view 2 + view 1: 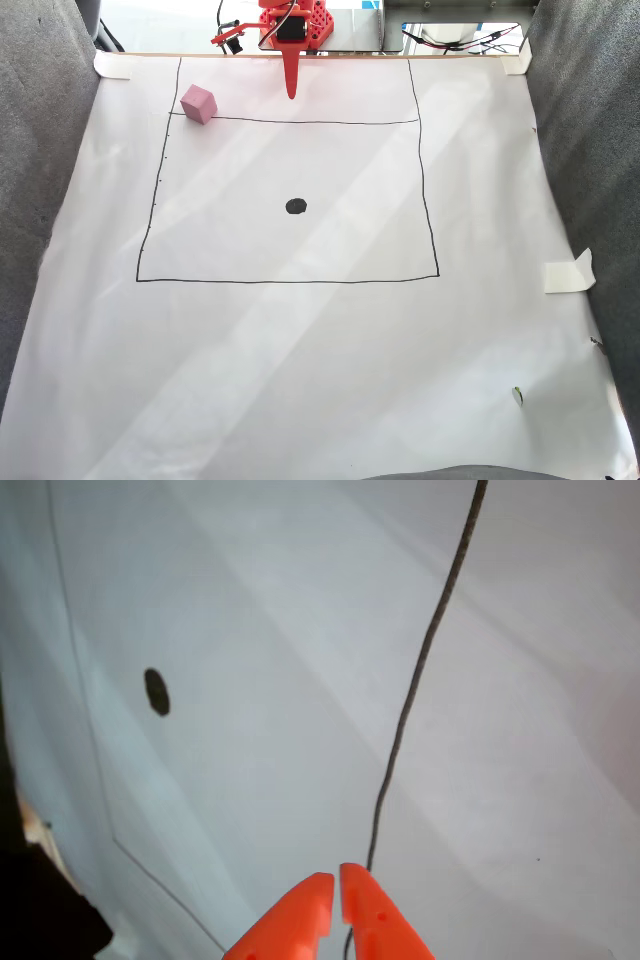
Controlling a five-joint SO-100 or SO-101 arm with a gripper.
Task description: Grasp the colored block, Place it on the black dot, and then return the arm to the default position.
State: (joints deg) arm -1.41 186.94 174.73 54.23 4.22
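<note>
Gripper (291,92) tips together, holding nothing, pointing down at paper's far edge; pink block (198,103) well apart.

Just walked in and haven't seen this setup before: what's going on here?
A small orange arm sits at the far edge of a paper sheet, its gripper closed and holding nothing. The pink block rests untouched on the drawn line near the square's far left corner in the fixed view. The black dot in the middle of the square is bare, so the block has not been placed yet.
</note>
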